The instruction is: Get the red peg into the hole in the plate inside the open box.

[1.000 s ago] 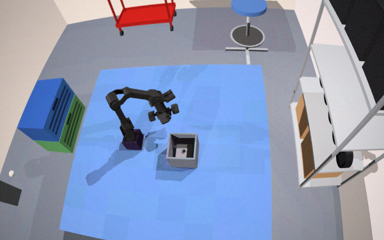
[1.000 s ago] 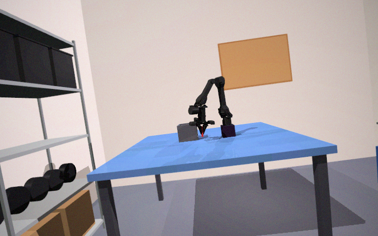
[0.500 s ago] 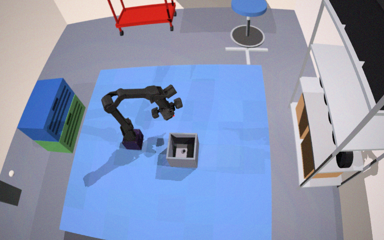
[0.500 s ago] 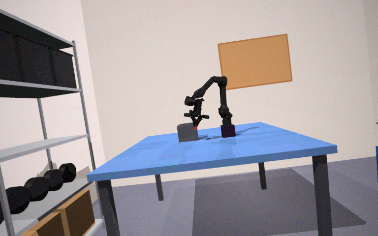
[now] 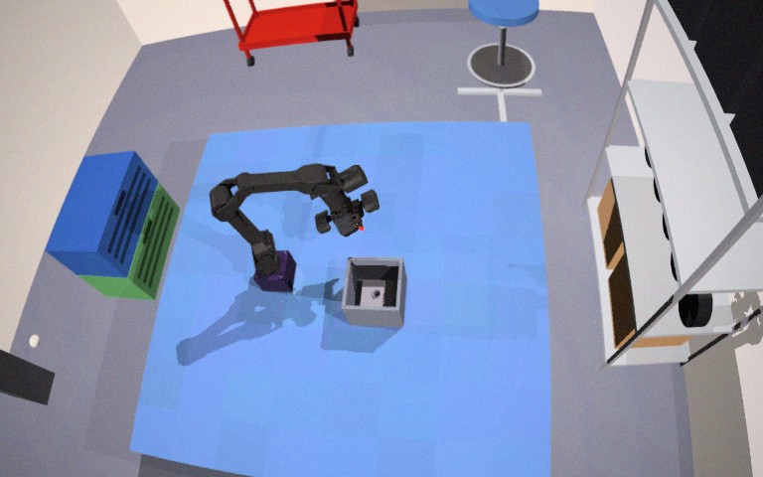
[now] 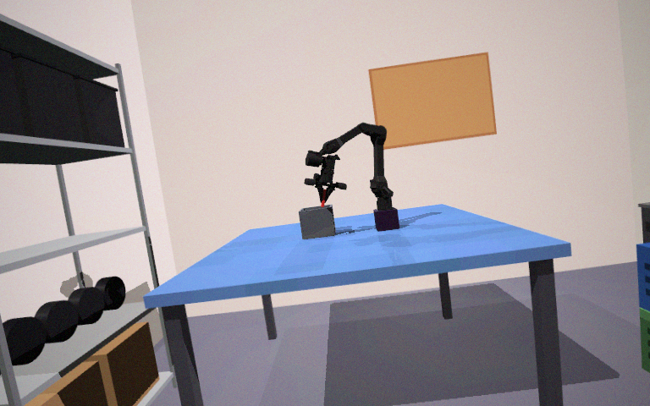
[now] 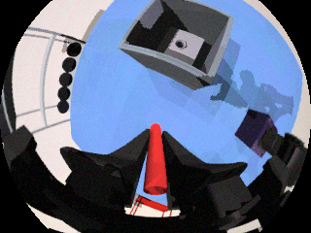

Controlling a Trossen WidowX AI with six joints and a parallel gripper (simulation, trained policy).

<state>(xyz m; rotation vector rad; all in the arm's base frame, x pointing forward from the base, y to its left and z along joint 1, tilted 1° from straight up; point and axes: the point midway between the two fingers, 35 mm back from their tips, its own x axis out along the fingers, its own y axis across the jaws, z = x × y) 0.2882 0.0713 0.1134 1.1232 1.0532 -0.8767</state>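
A blue table with dark legs fills much of the view, its flat surface (image 5: 478, 382) (image 6: 364, 258) (image 7: 112, 102) carrying everything at work. On it stands a black robot arm (image 5: 275, 181) (image 6: 378, 160), bent over at the top, its foot on a dark purple block (image 5: 285, 273) (image 6: 386, 220) (image 7: 254, 130). Well apart from that block sits a grey box (image 5: 374, 316) (image 6: 316, 223) (image 7: 165, 68), open at the top and upright. At the bottom of the box lies a pale plate (image 5: 367, 298) (image 7: 194, 44) with a dark round hole, and the hole has nothing in it. The jaws (image 5: 357, 224) (image 6: 323, 200) point downward, grasping a slim red peg (image 5: 361, 228) (image 6: 322, 204) (image 7: 155, 165). The peg's tip sticks out beyond the fingers. From above, jaws and peg are beside the box, near its rim and outside it, raised off the surface.
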